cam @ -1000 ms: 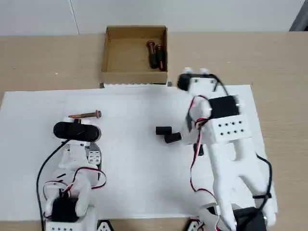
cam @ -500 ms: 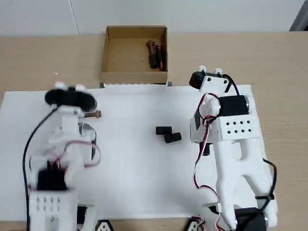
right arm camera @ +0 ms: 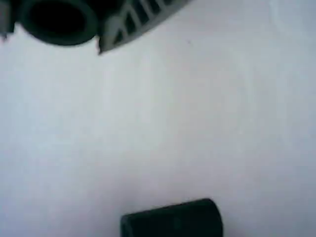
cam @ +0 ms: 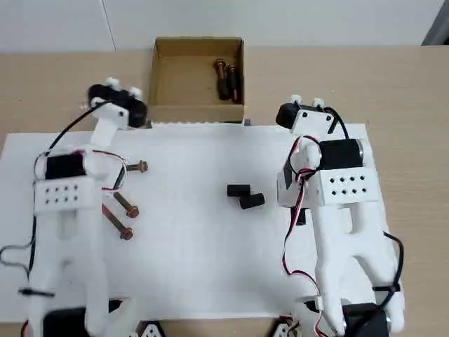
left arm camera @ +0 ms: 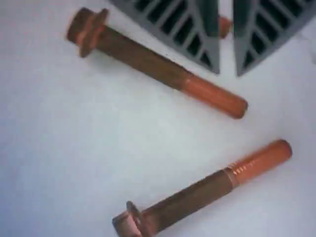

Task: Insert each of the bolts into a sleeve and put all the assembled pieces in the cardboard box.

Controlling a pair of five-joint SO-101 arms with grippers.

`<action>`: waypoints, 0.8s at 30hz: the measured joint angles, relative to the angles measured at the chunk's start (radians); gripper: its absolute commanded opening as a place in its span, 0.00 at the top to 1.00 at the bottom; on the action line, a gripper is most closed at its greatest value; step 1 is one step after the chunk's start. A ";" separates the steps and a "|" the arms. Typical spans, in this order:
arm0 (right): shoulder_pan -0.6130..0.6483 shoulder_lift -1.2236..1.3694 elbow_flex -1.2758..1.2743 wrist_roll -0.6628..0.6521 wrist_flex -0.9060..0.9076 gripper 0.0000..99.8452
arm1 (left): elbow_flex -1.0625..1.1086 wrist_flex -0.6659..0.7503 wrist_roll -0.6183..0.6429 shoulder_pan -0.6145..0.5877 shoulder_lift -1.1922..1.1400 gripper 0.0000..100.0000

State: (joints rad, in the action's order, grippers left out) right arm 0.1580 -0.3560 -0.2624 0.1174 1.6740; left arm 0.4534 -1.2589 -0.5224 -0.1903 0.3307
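Three copper bolts lie on the white paper at the left: one (cam: 135, 167), a second (cam: 126, 205) and a third (cam: 118, 225). My left gripper (left arm camera: 227, 69) hangs open just above them, and the tip of a bolt (left arm camera: 224, 25) shows in the narrow gap between its fingers. Two other bolts (left arm camera: 153, 64) (left arm camera: 207, 190) lie beside it. Two black sleeves (cam: 238, 189) (cam: 252, 201) lie mid-paper. My right gripper (right arm camera: 59, 37) is shut on a third black sleeve (right arm camera: 57, 19), held to the right of those two; one of them (right arm camera: 173, 219) lies close by.
The cardboard box (cam: 163, 77) stands beyond the paper's far edge, with assembled bolt-and-sleeve pieces (cam: 226, 77) in its right part. The left arm (cam: 66, 189) spans the paper's left side, the right arm (cam: 337, 189) its right side.
The left arm has risen from its folded pose and stretched forward over the bolts, which uncovered two more of them. The right arm has shifted a little right, away from the loose sleeves.
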 measured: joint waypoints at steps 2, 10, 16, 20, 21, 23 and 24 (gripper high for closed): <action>0.000 0.000 0.000 0.000 -0.008 1.00 | -0.031 0.000 -0.095 0.000 -0.044 0.99; 0.000 0.000 0.000 0.000 -0.011 1.00 | -0.097 0.002 -0.414 0.000 -0.147 0.98; 0.000 0.000 0.000 0.000 -0.034 1.00 | -0.195 0.012 -0.483 -0.002 -0.238 0.85; 0.000 0.000 0.000 0.000 -0.071 1.00 | -0.281 -0.017 -0.491 -0.002 -0.311 0.85; 0.000 0.000 0.000 0.000 -0.080 1.00 | -0.304 -0.037 -0.493 0.000 -0.331 0.85; 0.000 0.000 0.000 0.000 -0.094 1.00 | -0.354 -0.087 -0.502 0.008 -0.374 0.86; 0.000 0.000 0.000 0.000 -0.101 1.00 | -0.379 -0.114 -0.511 0.014 -0.394 0.86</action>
State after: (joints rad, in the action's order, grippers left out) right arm 0.1580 -0.3560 -0.2624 0.1174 1.5727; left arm 0.0744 -1.3725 -1.0334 -0.1765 -0.0637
